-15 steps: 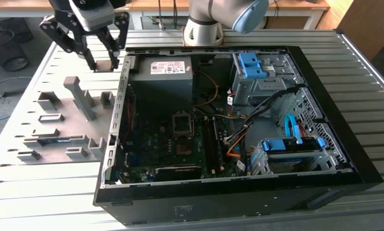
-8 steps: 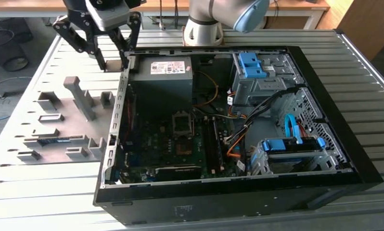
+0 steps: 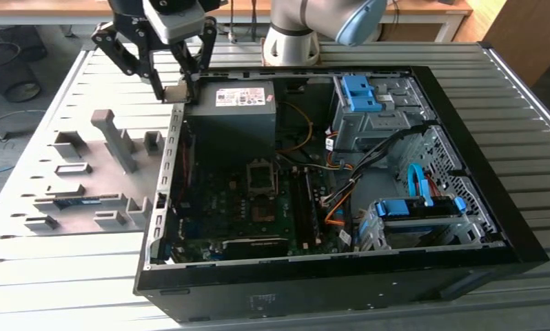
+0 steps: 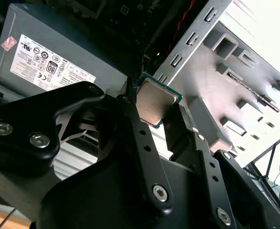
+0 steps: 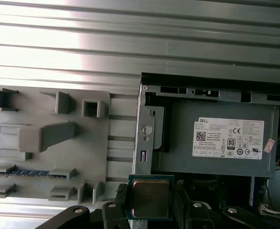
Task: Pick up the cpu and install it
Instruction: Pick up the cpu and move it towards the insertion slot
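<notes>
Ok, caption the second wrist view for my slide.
Pincer shut on the CPU, held near the power supply of the open computer case.

Probably a robotics lab: a slatted metal table (image 3: 531, 96) carries an open computer case (image 3: 349, 293), with the robot base (image 3: 289, 45) just behind it.

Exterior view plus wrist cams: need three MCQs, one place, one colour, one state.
1. Exterior view: where is the gripper relative to the case? A) over its middle; B) at the corner by the power supply; C) at its edge on the exterior view's right.
2. Parts tray colour? A) grey; B) red; C) yellow.
3. The cpu is: A) lying on the tray; B) clamped between the gripper's fingers; C) seated in the case.
Key: 1B, it hangs beside the power supply; 2A, grey in the exterior and first wrist views; 3B, both wrist views show it pinched.
</notes>
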Available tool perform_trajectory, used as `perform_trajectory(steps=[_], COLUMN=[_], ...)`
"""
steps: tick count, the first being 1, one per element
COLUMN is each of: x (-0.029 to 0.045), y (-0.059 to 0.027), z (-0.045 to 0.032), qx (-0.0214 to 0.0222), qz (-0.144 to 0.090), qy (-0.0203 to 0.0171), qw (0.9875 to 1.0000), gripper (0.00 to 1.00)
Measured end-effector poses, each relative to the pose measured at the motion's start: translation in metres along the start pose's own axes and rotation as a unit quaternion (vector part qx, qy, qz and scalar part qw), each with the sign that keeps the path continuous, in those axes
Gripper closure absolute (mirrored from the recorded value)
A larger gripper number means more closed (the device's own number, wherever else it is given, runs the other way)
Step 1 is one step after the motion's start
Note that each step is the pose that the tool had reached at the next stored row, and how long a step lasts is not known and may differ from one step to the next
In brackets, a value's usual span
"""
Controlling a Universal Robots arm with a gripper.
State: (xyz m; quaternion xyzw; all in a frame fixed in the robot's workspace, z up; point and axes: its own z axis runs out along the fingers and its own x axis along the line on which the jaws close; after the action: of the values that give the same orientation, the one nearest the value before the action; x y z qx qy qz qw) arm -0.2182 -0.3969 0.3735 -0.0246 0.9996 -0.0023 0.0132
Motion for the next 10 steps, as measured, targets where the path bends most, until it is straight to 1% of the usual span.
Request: perform_trajectory(steps=[10], x=[-0.0207], y=[-0.001], z=[0.0007], qx=[0.0], qz=[0.0], qy=[0.0001], qw=[1.0], gripper=[0.53])
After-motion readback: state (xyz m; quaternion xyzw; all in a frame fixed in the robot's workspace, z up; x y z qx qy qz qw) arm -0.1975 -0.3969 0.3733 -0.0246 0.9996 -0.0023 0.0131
